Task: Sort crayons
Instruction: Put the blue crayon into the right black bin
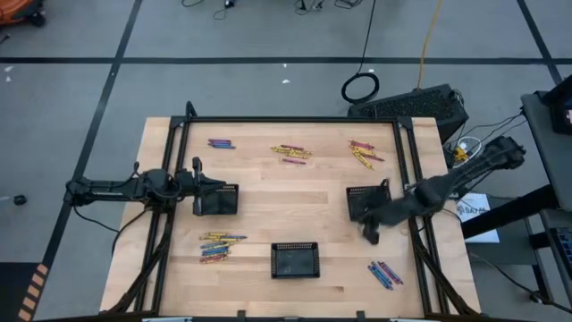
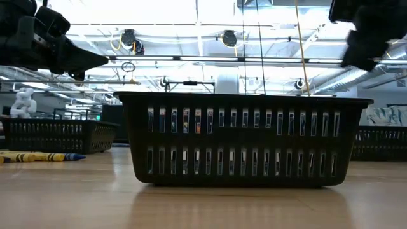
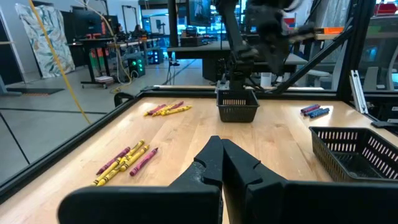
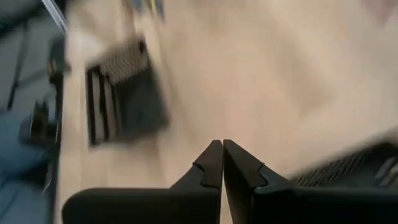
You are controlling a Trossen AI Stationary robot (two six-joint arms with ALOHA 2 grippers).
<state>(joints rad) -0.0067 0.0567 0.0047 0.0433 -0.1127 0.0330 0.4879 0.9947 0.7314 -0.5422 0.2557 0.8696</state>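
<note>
Crayons lie in several piles on the wooden table: blue and pink [image 1: 219,143], yellow and pink [image 1: 290,153], yellow and red [image 1: 362,154], yellow and blue [image 1: 219,248] and blue and red [image 1: 384,273]. My left gripper [image 1: 214,192] hovers over the left black tray [image 1: 231,207], shut and empty. In its wrist view the left gripper [image 3: 222,142] points across the table past yellow and pink crayons [image 3: 124,162]. My right gripper [image 1: 371,234] is just in front of the right tray [image 1: 362,199]. The right gripper [image 4: 222,144] is shut on nothing above bare wood.
A third black tray [image 1: 295,259] stands near the front edge and fills the low view [image 2: 245,138]. Black rails [image 1: 170,224] run along both table sides. A black case [image 1: 411,103] and cables lie on the floor behind the table.
</note>
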